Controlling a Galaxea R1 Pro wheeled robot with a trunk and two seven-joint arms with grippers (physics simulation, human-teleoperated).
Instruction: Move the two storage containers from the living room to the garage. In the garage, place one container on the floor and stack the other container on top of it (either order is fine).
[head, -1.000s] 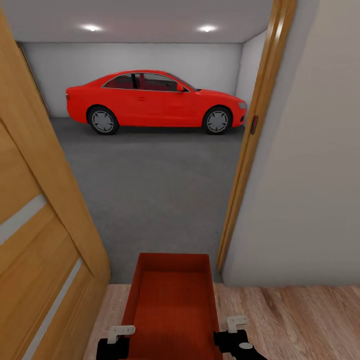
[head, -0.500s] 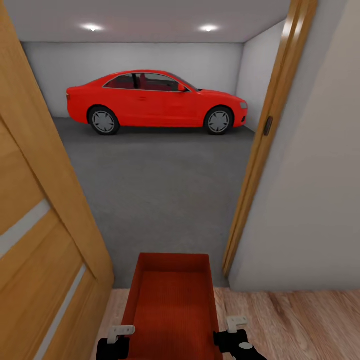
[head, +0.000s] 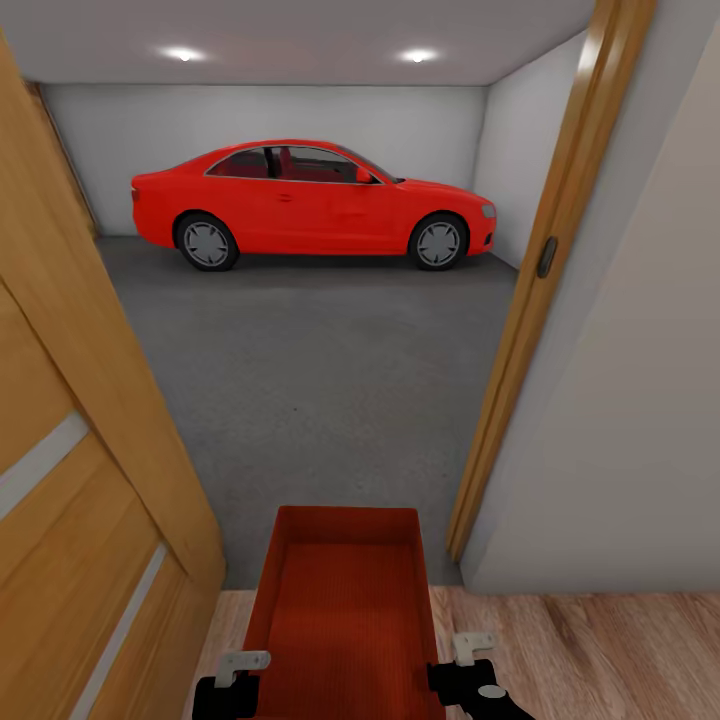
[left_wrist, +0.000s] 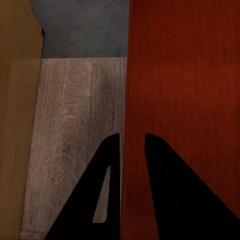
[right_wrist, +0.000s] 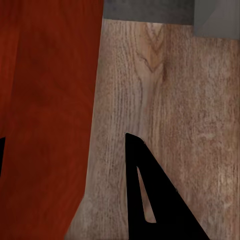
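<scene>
- The open wooden door (head: 70, 480) stands at the left, and it now takes up less of the head view than a second ago. The whole picture has shifted, so the camera has moved; the things themselves have not.
- The garage floor (head: 310, 380) and the red car (head: 310, 200) show more fully through the doorway, while the right door frame (head: 545, 300) sits further to the side. Judgement: the robot is advancing toward the threshold, and the carrying stage is near its end.
- The left gripper (head: 232, 668) has its jaws astride the left long wall of the container (head: 345, 610), one finger inside and one outside. They read as clenched on that wall.
- The container is held level and lengthwise between the two arms, above the wood-plank floor (head: 590, 650), its far end reaching the edge of the concrete.
- The right gripper (head: 470, 650) stands at the container's right long wall. One finger shows outside it over the planks; its jaws appear to grasp the wall.
- Only one container is in hand. Nothing yet rests on the garage floor.
</scene>
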